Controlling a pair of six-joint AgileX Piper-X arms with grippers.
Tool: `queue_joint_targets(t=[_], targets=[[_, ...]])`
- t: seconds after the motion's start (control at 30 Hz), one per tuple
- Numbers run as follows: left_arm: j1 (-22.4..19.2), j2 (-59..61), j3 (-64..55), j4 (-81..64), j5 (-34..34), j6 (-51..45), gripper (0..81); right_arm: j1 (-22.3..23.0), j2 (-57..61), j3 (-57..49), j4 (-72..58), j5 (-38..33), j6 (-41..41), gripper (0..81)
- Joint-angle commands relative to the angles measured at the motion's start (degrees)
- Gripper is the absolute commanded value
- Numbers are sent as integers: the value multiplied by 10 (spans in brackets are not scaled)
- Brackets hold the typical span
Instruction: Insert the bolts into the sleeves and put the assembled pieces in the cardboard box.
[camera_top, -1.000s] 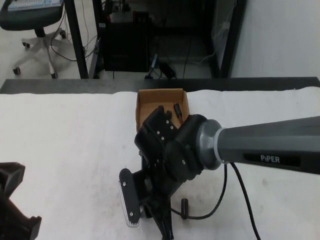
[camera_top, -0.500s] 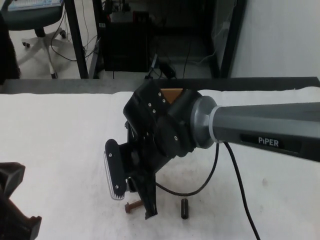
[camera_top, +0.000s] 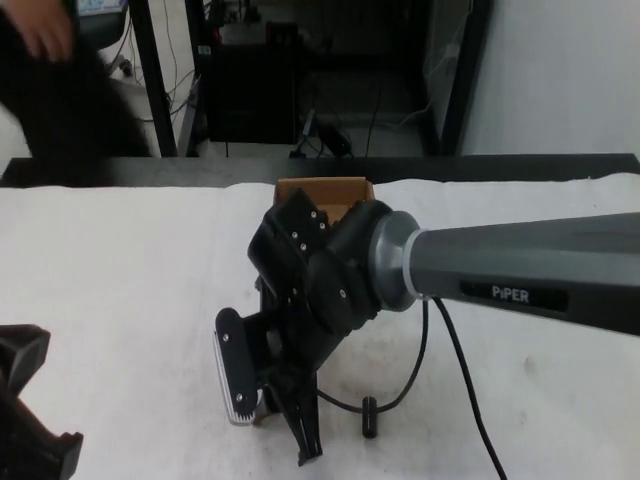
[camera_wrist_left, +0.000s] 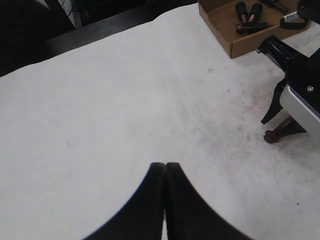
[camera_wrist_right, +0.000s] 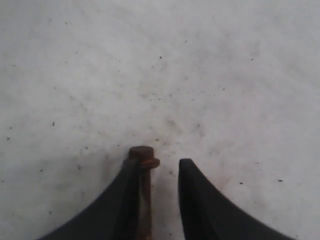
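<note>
Checking in from the remote desk: the right gripper (camera_wrist_right: 159, 165) is down over the bench (camera_top: 120, 300) close to its near edge. Its fingers are parted, and the rusty bolt (camera_wrist_right: 143, 156) lies between them against one finger (not pinched). A black sleeve (camera_top: 369, 416) lies near it on the bench. The left gripper (camera_wrist_left: 165, 166) is clenched on nothing. The cardboard box (camera_wrist_left: 235, 47) sits at the far edge with assembled pieces (camera_wrist_left: 248, 12) inside.

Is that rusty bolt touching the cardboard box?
Apart. The left wrist view shows bare white cloth between the rusty bolt and the cardboard box.
</note>
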Motion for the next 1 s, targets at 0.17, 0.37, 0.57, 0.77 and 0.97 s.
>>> queue_joint_targets(t=[0.17, 0.37, 0.57, 0.77, 0.97], targets=[[2, -3, -1, -2, -2, 0, 2, -2, -1, -1, 8, -5, 6, 256], [2, -3, -1, -2, -2, 0, 2, -3, 1, -1, 9, -5, 14, 256], [2, -3, -1, -2, -2, 0, 2, -8, 9, -1, 16, -5, 14, 256], [2, -3, -1, -2, -2, 0, 2, -8, 12, -1, 14, -6, 14, 256], [2, -3, -1, -2, -2, 0, 2, -8, 12, -1, 14, -16, 14, 251]])
